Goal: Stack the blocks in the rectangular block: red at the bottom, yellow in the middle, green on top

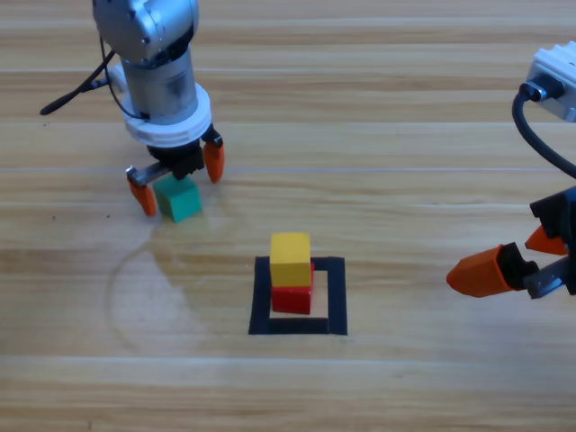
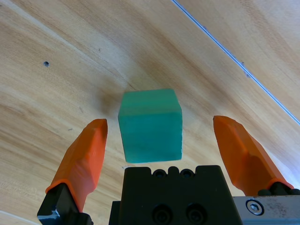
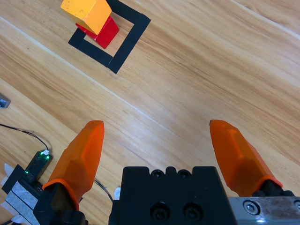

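Even, bright light; soft shadows; slight blur close to the lens.

A faint shadow is cast on the wooden table (image 2: 70,56) just beyond the green cube (image 2: 151,125) between the left gripper (image 2: 159,140) jaws; a pale sheen is seen on the wood near it from above.

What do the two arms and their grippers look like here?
The left arm is a silver-grey cylinder with a thin black cable trailing off it. The left gripper and the right gripper each have two tapered orange fingers on a black body with small screws. A thick black cable loops above the right one.
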Action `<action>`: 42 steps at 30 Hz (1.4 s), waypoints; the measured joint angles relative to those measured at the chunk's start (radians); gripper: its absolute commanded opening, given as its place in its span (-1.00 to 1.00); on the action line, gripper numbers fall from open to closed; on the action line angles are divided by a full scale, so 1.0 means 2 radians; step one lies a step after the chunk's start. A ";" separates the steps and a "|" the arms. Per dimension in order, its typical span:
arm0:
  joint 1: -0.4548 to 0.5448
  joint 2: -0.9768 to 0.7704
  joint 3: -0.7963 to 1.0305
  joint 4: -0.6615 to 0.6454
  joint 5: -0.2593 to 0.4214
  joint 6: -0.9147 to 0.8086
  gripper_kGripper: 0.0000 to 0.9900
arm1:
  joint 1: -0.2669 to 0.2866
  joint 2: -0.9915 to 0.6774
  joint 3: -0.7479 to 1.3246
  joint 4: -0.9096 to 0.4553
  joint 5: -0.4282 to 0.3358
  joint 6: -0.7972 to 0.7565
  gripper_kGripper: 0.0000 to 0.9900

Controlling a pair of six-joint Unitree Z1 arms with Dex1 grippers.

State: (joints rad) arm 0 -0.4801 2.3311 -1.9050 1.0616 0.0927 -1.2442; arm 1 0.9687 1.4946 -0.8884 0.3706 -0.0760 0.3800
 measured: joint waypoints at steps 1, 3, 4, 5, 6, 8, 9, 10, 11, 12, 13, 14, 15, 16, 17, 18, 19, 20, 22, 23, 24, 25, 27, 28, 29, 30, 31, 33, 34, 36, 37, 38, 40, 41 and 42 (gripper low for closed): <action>0.000 0.002 0.000 0.000 0.000 0.000 0.93 | 0.000 0.000 0.000 0.000 0.000 0.000 1.00; 0.000 0.006 0.000 0.000 0.000 0.000 0.91 | 0.000 0.000 0.000 -0.001 0.000 0.000 1.00; 0.000 0.007 0.000 0.000 0.000 0.000 0.90 | 0.000 0.000 0.000 -0.001 0.000 0.000 1.00; 0.000 0.007 0.000 0.000 0.000 0.001 0.89 | 0.000 0.000 0.000 -0.001 0.000 0.000 1.00; 0.000 0.007 0.000 0.000 -0.001 0.001 0.88 | 0.000 0.000 0.000 -0.001 0.000 0.000 1.00; 0.000 0.007 0.000 0.000 -0.003 0.001 0.82 | 0.000 0.000 0.000 -0.001 0.000 0.000 1.00; 0.000 0.007 0.000 0.000 -0.003 0.001 0.72 | 0.000 0.000 0.000 -0.001 0.000 0.000 1.00; 0.000 0.007 0.000 0.000 -0.003 0.001 0.62 | 0.000 0.000 0.000 -0.001 0.000 0.000 1.00; 0.000 0.007 0.000 0.000 -0.003 0.002 0.51 | 0.000 0.000 0.000 -0.001 0.000 0.000 1.00; 0.000 0.007 0.000 0.000 -0.003 0.003 0.41 | 0.000 0.000 0.000 -0.001 0.000 0.000 1.00; 0.000 0.007 0.000 0.000 -0.003 0.004 0.33 | 0.000 0.000 0.000 -0.001 0.000 0.000 1.00; 0.000 0.007 0.000 0.000 -0.003 0.005 0.28 | 0.000 0.000 0.000 -0.001 0.000 0.000 1.00; 0.000 0.007 0.000 0.000 -0.003 0.007 0.23 | 0.000 0.000 0.000 -0.001 0.000 0.000 1.00; 0.000 0.008 -0.001 0.000 -0.005 0.010 0.21 | 0.000 0.000 0.000 -0.001 0.000 0.000 1.00; 0.000 0.009 -0.002 0.000 -0.006 0.013 0.15 | 0.000 0.000 0.000 -0.001 0.000 0.000 1.00; 0.000 0.012 -0.005 0.000 -0.007 0.016 0.06 | 0.000 0.000 0.000 -0.001 0.000 0.000 1.00; 0.000 0.016 -0.008 0.000 -0.007 0.018 -0.06 | 0.000 0.000 0.000 -0.001 0.000 0.000 1.00; 0.000 0.020 -0.012 0.000 -0.007 0.019 -0.20 | 0.000 0.000 0.000 -0.001 0.000 0.000 1.00; 0.000 0.022 -0.018 0.001 -0.007 0.020 -0.49 | 0.000 0.000 0.000 -0.001 0.000 0.000 1.00; 0.000 0.022 -0.019 0.001 -0.007 0.023 -0.58 | 0.000 0.000 0.000 -0.001 0.000 0.000 1.00; 0.000 0.022 -0.019 0.001 -0.007 0.025 -0.67 | 0.000 0.000 0.000 -0.001 0.000 0.000 1.00; 0.000 0.022 -0.020 0.002 -0.007 0.027 -0.76 | 0.000 0.000 0.000 -0.001 0.000 0.000 1.00; 0.000 0.022 -0.024 0.009 -0.005 0.037 -0.85 | 0.000 0.000 0.001 -0.001 0.000 0.000 1.00; 0.000 0.022 -0.028 0.015 -0.002 0.046 -0.85 | 0.000 0.000 0.001 -0.001 0.000 0.000 1.00; 0.000 0.023 -0.043 0.030 0.002 0.060 -0.85 | 0.000 0.000 0.001 -0.001 0.000 0.000 1.00; 0.000 0.024 -0.057 0.041 0.005 0.075 -0.85 | 0.000 0.000 0.001 -0.001 0.000 0.000 1.00; 0.000 0.024 -0.073 0.046 0.006 0.095 -0.85 | 0.000 0.000 0.001 -0.001 0.000 0.000 1.00; 0.000 0.022 -0.094 0.047 0.007 0.140 -0.85 | 0.000 0.000 0.001 -0.001 0.000 0.000 1.00; 0.000 0.021 -0.098 0.047 0.007 0.163 -0.86 | 0.000 0.000 0.001 -0.001 0.000 0.000 1.00; 0.000 0.018 -0.117 0.066 0.001 0.218 -0.87 | 0.000 0.000 0.001 -0.001 0.000 0.000 1.00; -0.001 0.018 -0.137 0.085 0.000 0.239 -0.87 | 0.000 0.000 0.001 -0.001 0.000 0.000 1.00; -0.002 0.018 -0.165 0.110 -0.001 0.264 -0.87 | 0.000 0.000 0.001 -0.001 0.000 0.000 1.00; -0.008 0.013 -0.200 0.135 -0.001 0.303 -0.88 | 0.000 0.000 0.001 -0.001 0.000 0.000 1.00; -0.012 0.007 -0.207 0.138 -0.002 0.321 -0.88 | 0.000 0.000 0.001 -0.001 0.000 0.000 1.00; -0.018 0.001 -0.208 0.142 -0.002 0.340 -0.92 | 0.000 0.000 0.001 -0.001 -0.001 0.000 1.00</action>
State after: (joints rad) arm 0 -0.5167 2.3330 -2.3206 1.3457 0.0881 -0.5650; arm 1 0.9687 1.4946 -0.8869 0.3684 -0.0772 0.3800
